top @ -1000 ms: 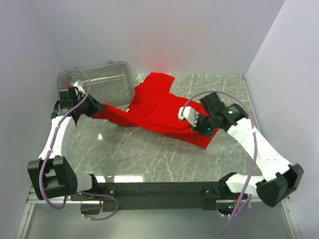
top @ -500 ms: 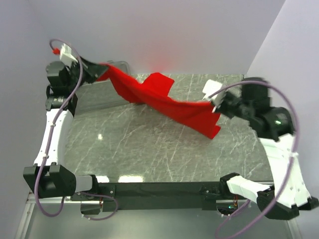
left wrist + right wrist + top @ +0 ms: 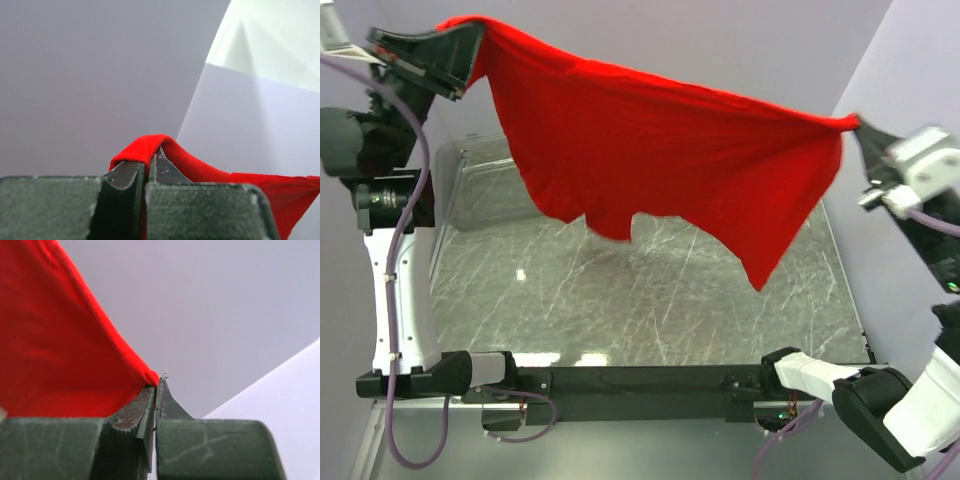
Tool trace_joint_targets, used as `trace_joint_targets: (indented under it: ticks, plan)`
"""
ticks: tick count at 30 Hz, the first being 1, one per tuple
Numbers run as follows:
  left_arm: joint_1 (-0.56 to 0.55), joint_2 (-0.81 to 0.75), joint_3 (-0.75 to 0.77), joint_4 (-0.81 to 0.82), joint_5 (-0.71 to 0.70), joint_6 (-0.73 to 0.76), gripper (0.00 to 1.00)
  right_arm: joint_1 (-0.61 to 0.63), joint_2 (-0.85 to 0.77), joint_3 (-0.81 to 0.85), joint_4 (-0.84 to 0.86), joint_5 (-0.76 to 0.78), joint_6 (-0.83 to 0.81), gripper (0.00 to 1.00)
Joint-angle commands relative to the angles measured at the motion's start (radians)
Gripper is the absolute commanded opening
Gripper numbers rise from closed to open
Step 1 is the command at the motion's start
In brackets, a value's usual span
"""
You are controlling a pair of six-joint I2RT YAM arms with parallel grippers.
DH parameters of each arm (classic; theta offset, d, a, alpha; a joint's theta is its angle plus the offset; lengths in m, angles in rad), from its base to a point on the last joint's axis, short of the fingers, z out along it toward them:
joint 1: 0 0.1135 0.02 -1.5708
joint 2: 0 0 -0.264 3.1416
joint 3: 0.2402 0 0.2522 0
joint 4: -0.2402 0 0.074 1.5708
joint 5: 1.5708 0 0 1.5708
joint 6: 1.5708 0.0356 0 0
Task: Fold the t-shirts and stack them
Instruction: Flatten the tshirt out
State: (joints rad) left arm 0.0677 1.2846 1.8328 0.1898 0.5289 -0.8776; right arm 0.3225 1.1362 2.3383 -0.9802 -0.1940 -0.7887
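L gripper (image 3: 472, 40) is pinching a folded edge of the red t-shirt (image 3: 660, 150), jaws closed tight on the cloth, high at far left. R gripper (image 3: 858, 124) is clamping the opposite corner, jaws pressed together w/ fabric between, high at right. Shirt is hanging spread btwn both arms, well above the marble table (image 3: 650, 310), top edge sagging slightly, one lower corner dangling toward the right. A clear plastic bin (image 3: 480, 195) is sitting on the table at far left, partly behind the cloth.
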Motion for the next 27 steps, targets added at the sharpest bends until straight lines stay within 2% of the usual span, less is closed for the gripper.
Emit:
trace_joint_targets:
  ticks: [1, 6, 8, 12, 18, 21, 27]
  plan:
    - [-0.003, -0.013, 0.092, 0.103, -0.035, 0.005, 0.01, -0.003, 0.057, 0.129, 0.090, 0.030, 0.051, 0.00]
    - [-0.002, 0.001, 0.147, 0.167, -0.012, -0.050, 0.01, -0.003, 0.071, 0.190, 0.121, 0.024, 0.084, 0.00]
    - [-0.002, 0.008, 0.151, 0.174, -0.010, -0.063, 0.01, -0.005, 0.062, 0.165, 0.127, 0.024, 0.097, 0.00]
    - [-0.006, 0.041, 0.111, 0.160, 0.006, -0.086, 0.01, -0.005, -0.041, -0.125, 0.202, 0.057, 0.098, 0.00]
    - [-0.060, 0.149, 0.051, 0.120, 0.078, -0.037, 0.01, -0.013, -0.107, -0.422, 0.241, 0.093, 0.114, 0.00]
    - [-0.117, 0.219, 0.024, 0.086, 0.112, 0.015, 0.01, -0.055, -0.133, -0.554, 0.281, 0.076, 0.120, 0.00]
    - [-0.190, 0.326, -0.059, 0.005, 0.146, 0.147, 0.01, -0.261, -0.150, -0.804, 0.344, -0.056, 0.144, 0.00]
